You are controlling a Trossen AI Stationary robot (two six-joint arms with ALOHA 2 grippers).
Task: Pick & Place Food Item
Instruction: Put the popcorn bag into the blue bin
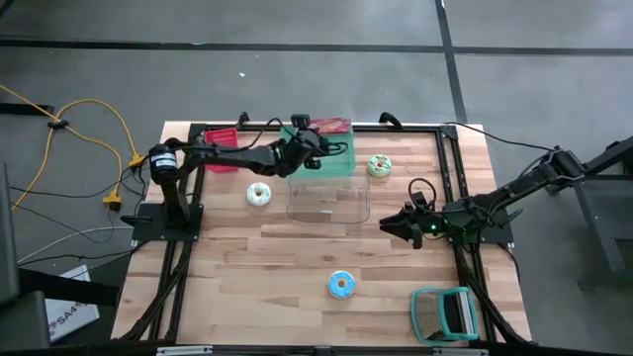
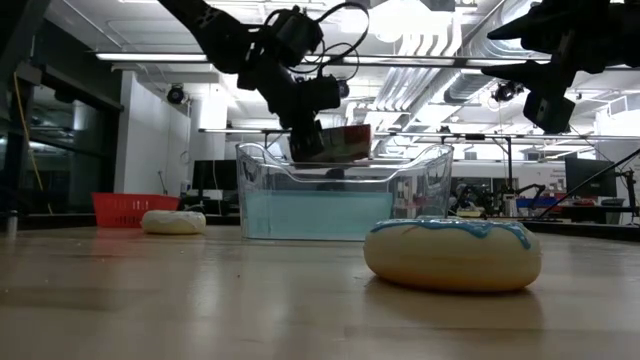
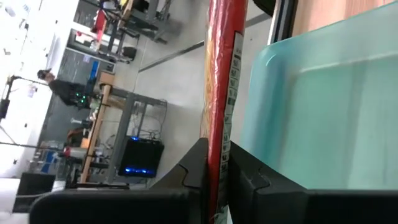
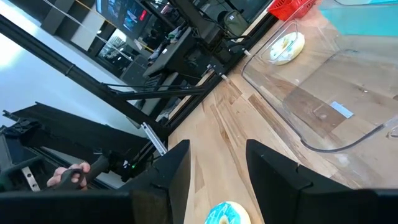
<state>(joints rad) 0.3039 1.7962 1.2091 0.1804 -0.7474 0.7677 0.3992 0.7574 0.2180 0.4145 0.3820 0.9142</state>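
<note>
The low view puts a blue-iced doughnut (image 2: 452,254) nearest, lower right of the frame, flat on the wooden table (image 2: 200,300); behind it at centre stands a clear bin (image 2: 343,190) with a teal-tinted part; farther left lie a white-iced doughnut (image 2: 174,222) and a red basket (image 2: 128,208). Above the bin the left gripper (image 2: 312,142) pinches a red packet (image 2: 345,142) (thin and flat, gripped by its edge), its jaws pressed tight on it; the packet hangs over the bin's rim, upper centre of the frame. In the high view the right gripper (image 1: 396,223) hovers right of centre beside the bin, jaws spread and holding nothing; a green-iced doughnut (image 1: 379,165) sits just right of the bin, and a teal-handled wire tool (image 1: 444,313) lies at the lower right; yellow cable (image 1: 89,129) loops on the floor at the left.
</note>
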